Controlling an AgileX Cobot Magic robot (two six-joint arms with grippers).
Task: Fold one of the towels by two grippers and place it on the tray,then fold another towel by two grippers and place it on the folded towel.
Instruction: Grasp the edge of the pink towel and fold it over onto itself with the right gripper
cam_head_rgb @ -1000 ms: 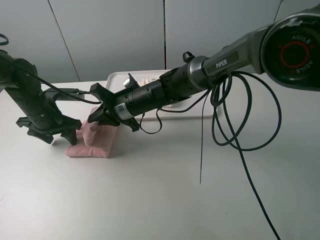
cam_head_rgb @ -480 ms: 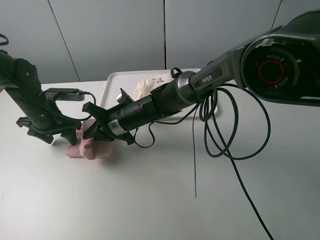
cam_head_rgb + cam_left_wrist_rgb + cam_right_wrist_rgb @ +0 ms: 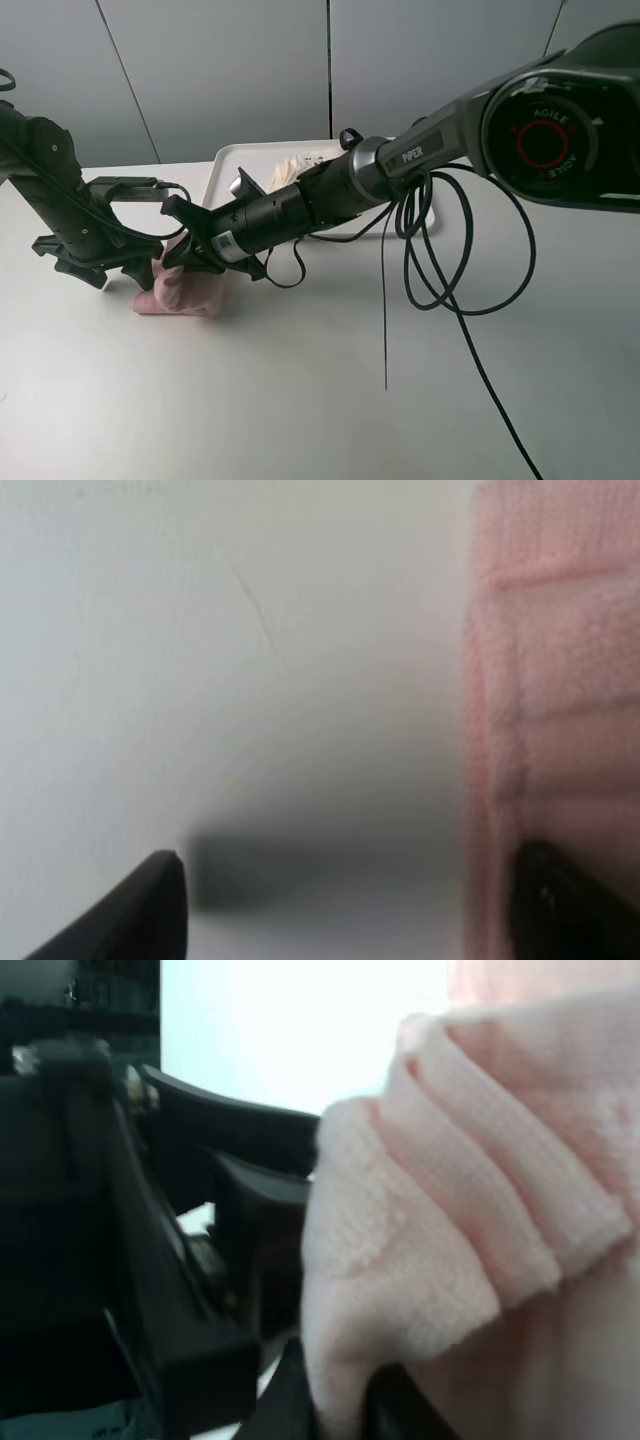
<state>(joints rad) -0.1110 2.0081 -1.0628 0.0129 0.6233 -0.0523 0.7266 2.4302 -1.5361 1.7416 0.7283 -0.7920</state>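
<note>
Right jaws clamped on pink towel point(image 3: 185, 290), left jaws wide, tray point(image 3: 222, 165) half hidden

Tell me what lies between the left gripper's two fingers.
In the left wrist view, mostly bare white table lies between the left gripper's open fingers; the pink towel's edge sits beside the other finger.

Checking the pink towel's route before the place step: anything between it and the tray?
Nothing loose on the table lies between the pink towel and the tray. Only the right arm spans that stretch; its pincer is shut on the towel.
</note>
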